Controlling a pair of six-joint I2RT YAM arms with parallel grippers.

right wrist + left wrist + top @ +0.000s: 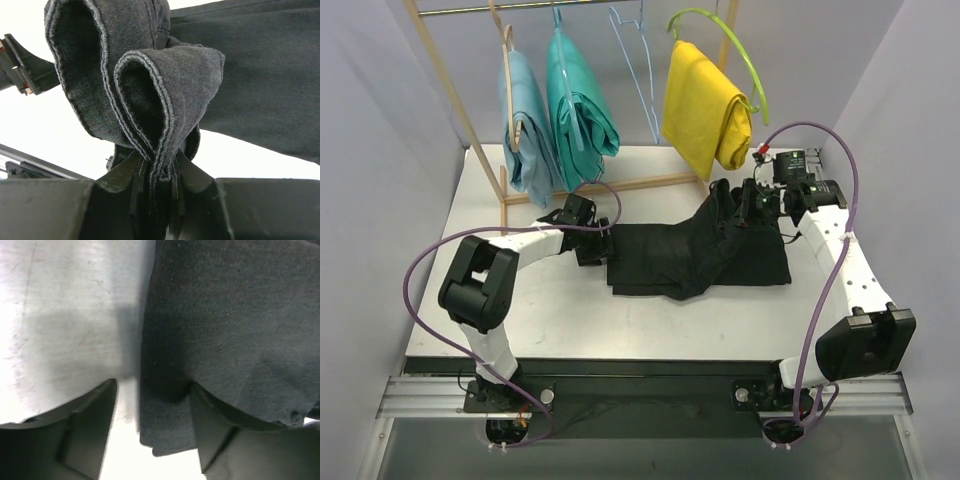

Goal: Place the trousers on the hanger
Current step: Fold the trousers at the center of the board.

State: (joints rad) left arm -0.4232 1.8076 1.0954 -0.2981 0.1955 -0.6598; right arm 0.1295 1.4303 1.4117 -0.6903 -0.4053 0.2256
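The trousers point(690, 255) lie on the counter point(520, 320), in front of the hanger point(638, 75) and well apart from it. Their long axis runs across, from one arm to the other. The right fingers point(125, 182) are clamped on a bunched, stitched edge at their own end, which is raised off the counter. The left fingers point(90, 425) stand apart astride the opposite border, one over cloth and one over bare counter. Whether that finger sits under or only against the fabric is hidden. Which end is the waist cannot be made out.
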